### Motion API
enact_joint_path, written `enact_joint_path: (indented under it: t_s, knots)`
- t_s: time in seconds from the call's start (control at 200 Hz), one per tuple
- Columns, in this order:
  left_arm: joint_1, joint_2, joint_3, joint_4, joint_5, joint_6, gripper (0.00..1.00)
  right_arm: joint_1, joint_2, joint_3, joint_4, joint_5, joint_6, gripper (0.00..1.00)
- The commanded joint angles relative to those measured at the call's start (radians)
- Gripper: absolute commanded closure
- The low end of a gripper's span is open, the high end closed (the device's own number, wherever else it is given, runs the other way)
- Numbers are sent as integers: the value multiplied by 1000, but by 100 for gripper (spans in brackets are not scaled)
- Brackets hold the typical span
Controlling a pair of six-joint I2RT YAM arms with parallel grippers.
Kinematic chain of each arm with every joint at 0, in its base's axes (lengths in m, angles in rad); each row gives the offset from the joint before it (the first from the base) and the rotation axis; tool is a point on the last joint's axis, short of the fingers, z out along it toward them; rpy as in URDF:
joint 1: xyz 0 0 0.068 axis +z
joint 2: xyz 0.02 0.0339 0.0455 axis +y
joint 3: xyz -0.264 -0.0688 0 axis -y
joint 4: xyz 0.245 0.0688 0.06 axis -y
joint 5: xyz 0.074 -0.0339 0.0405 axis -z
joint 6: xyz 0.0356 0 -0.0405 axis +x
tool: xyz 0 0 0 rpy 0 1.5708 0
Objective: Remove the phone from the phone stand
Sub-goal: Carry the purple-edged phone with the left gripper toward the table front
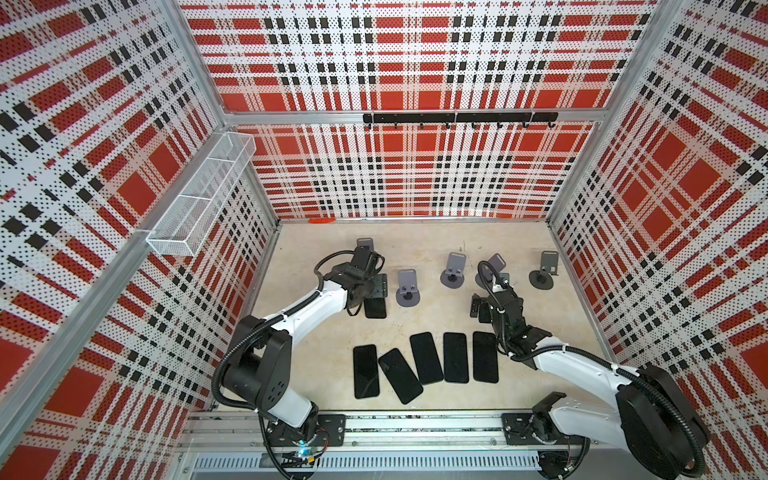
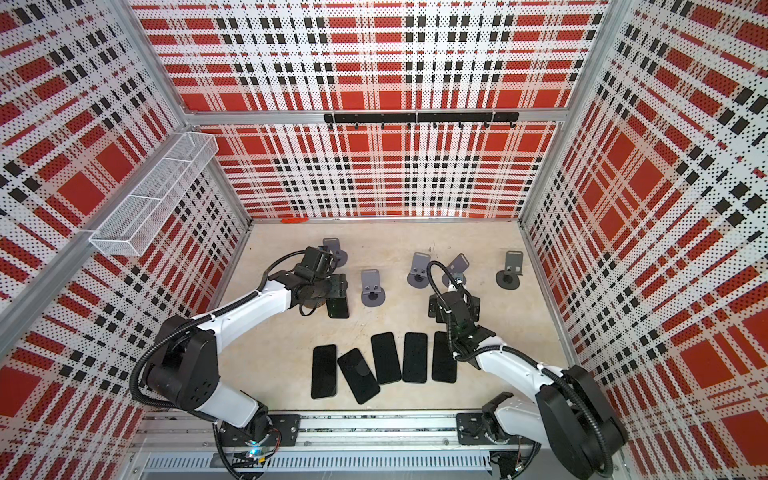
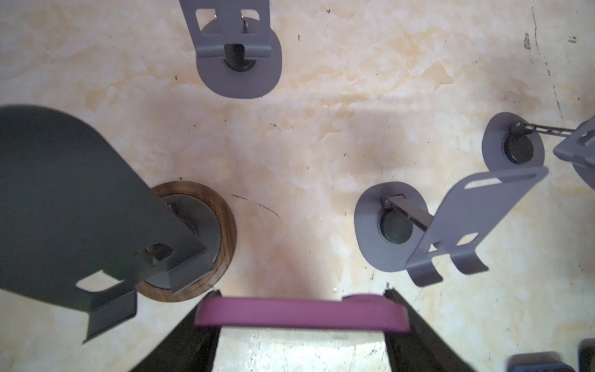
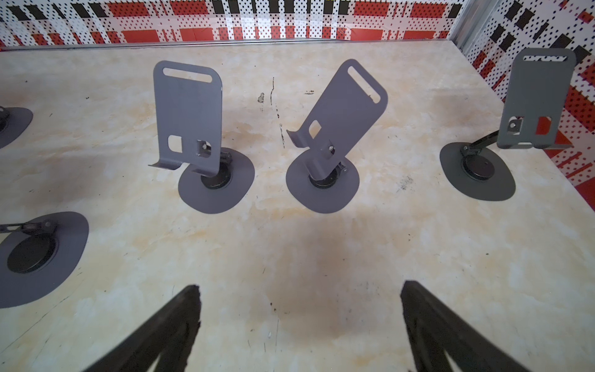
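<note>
Phone (image 3: 302, 314) in purple case sits clamped by left gripper (image 3: 302, 293); right gripper (image 4: 300, 287) gapes wide, holding nothing.

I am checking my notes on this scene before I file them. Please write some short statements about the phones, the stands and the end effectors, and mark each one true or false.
1. The left end effector grips a phone with a purple edge. True.
2. The right end effector holds a phone. False: it is open and empty.
3. Five phones lie flat on the table. True.
4. The grey stands in the right wrist view each carry a phone. False: all of them are empty.
</note>
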Motion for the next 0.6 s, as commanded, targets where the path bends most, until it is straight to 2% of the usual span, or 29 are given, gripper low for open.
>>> enact_joint_path:
  t_s: [0.0,0.596]
  knots:
    - [-20,30,-9,51,13,-19,41,-3,-13,19,-5,4,5,0]
    - [-54,135,-19,55,-47,-27,42,-3,0,22,-9,16,3,0]
